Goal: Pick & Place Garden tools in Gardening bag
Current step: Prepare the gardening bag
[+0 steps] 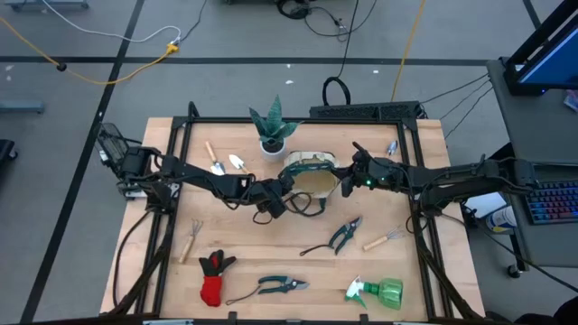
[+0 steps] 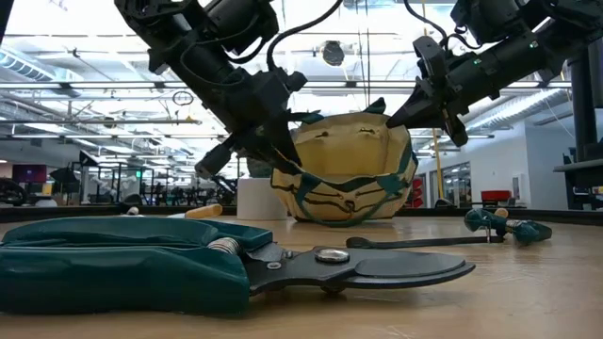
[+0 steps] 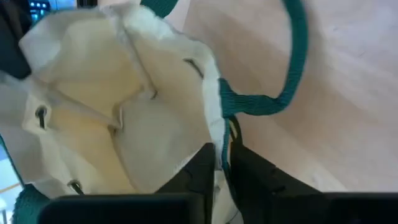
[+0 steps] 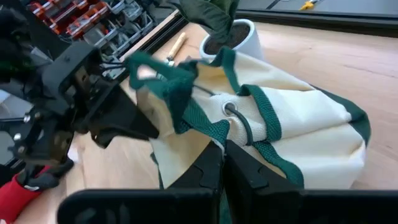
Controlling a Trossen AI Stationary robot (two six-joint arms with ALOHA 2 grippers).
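From above, your left gripper (image 1: 282, 200) and right gripper (image 1: 348, 181) flank the gardening bag (image 1: 310, 173) mid-surface.

Low view: your right gripper is higher than your left.

Left wrist: fingers nearly closed on the rim.

Right wrist: fingers clamped on green trim; the bag's inside stays hidden.

Both my arms reach toward the middle, my left hand (image 1: 274, 200) and right hand (image 1: 348, 181) each pinched on fabric.

Robotics lab: open hall, ceiling trusses (image 2: 85, 89), floor cables (image 1: 108, 54), keyboard (image 1: 551, 200)
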